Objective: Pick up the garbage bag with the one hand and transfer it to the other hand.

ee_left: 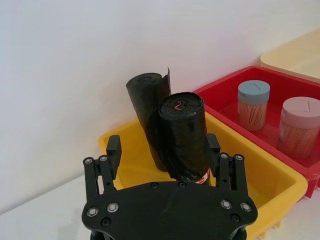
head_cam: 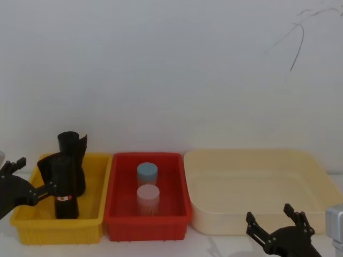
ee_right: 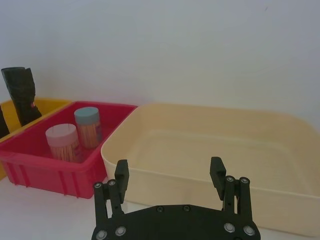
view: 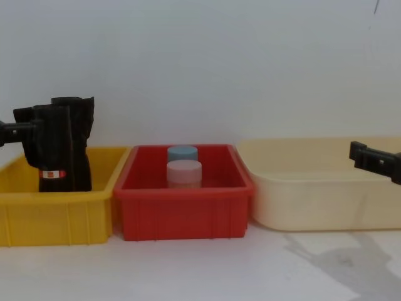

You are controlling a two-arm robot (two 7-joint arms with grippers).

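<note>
Left wrist view sets the garbage bag (ee_left: 182, 135) upright between the fingers of the left pincer (ee_left: 164, 149). The pincer is spread wide around it. One finger stands clear of the roll and the other sits just beside it, though I cannot tell whether that one touches. The pincer's palm hides the bag's foot, leaving only a sliver of the red-and-white label.

The bag stands in the yellow bin (head_cam: 32, 227), just left of the red bin (head_cam: 147, 219), with a second black roll (ee_left: 145, 100) close behind it. Inside the red bin stand a blue-lidded jar (head_cam: 147, 172) and a pink-lidded jar (head_cam: 148, 197). Right of the red bin sits a cream tub (head_cam: 214, 214). Before it the right pincer (head_cam: 269, 214) hovers wide open and empty, cut off by the head view's lower edge.
</note>
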